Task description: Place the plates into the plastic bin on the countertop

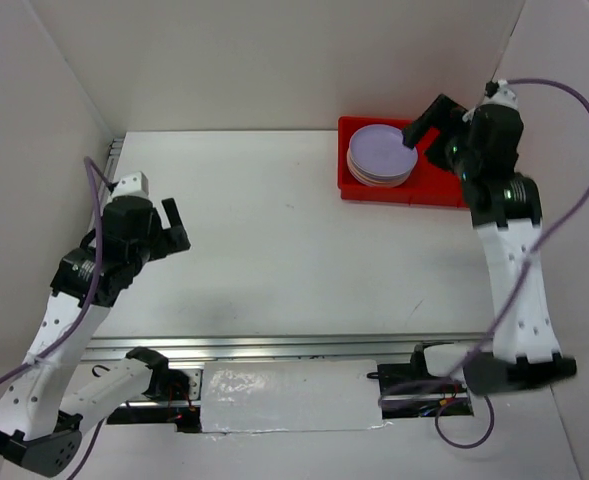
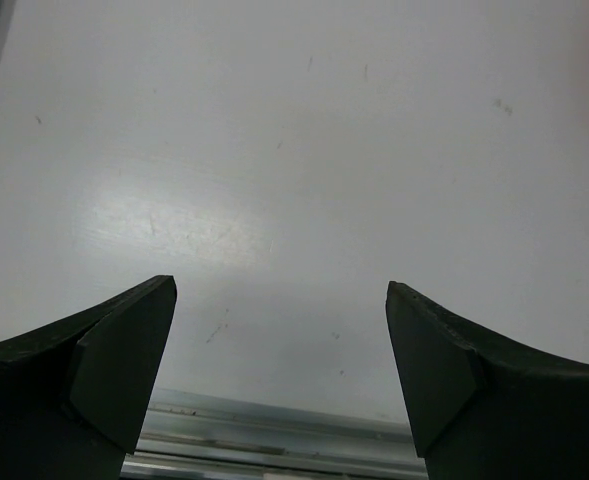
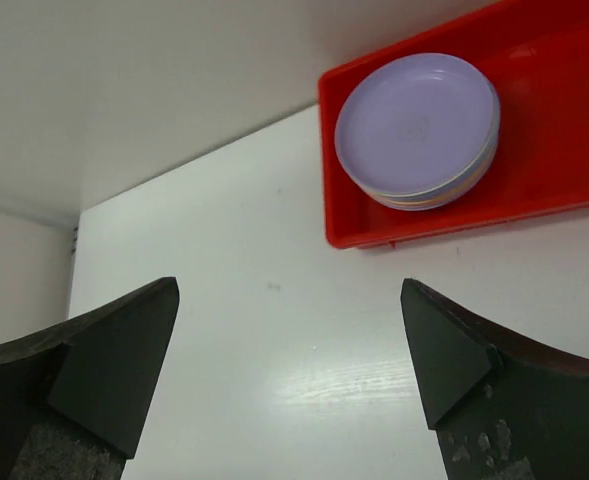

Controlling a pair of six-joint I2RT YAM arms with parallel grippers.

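A stack of plates, a purple one (image 1: 381,153) on top, sits in the left half of the red plastic bin (image 1: 436,187) at the far right of the white countertop (image 1: 274,240). Edges of cream and yellow-orange plates show under it. In the right wrist view the stack (image 3: 417,125) and the bin (image 3: 564,140) lie ahead, upper right. My right gripper (image 1: 424,143) is open and empty, raised over the bin by the stack's right edge; it also shows in its own view (image 3: 289,300). My left gripper (image 1: 181,228) is open and empty at the left, also in its own view (image 2: 282,295).
White walls close in the countertop on the left, back and right. A metal rail (image 1: 274,347) runs along the near edge and shows in the left wrist view (image 2: 274,440). Another rail (image 1: 114,150) is at the far left corner.
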